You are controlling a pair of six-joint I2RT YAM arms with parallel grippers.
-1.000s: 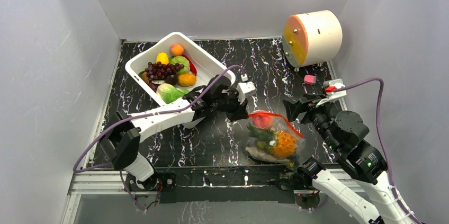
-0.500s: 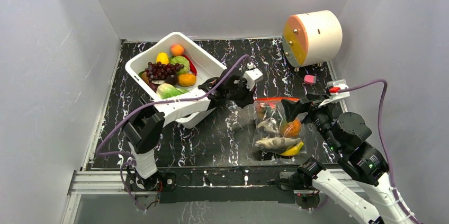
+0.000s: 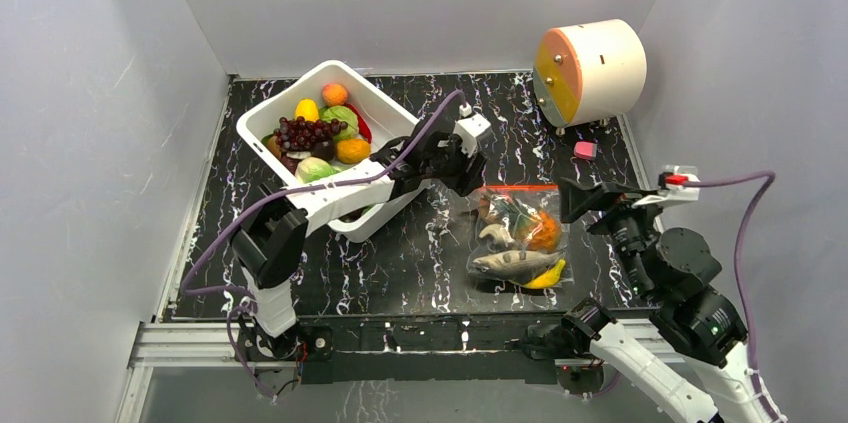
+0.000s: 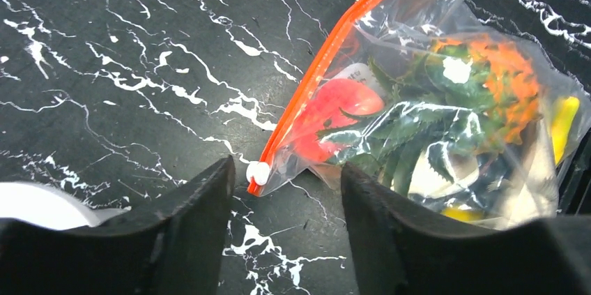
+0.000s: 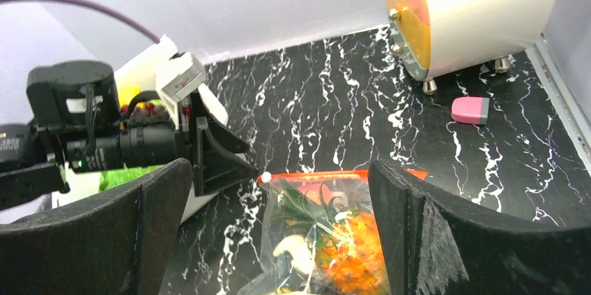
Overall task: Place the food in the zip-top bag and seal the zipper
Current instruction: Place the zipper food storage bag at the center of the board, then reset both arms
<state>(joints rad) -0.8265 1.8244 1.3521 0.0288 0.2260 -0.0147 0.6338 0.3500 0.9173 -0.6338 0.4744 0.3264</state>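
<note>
**Top view.** The bag lies flat on the table, right of centre, between my two grippers. Its zipper forms the far edge. Through the plastic I see a pineapple, a fish and a banana. More food fills the tub at the far left, just beside the left arm.

**Left wrist view.** The left gripper hangs low over the zipper's left end, jaws spread and pinching nothing. The white slider sits in the gap, close to one finger. The red strip runs straight from there. I cannot tell whether it is sealed along its whole length.

**Right wrist view.** The right gripper stands clear of the bag, near its far right corner. Its jaws are spread wide and hold nothing.
</note>
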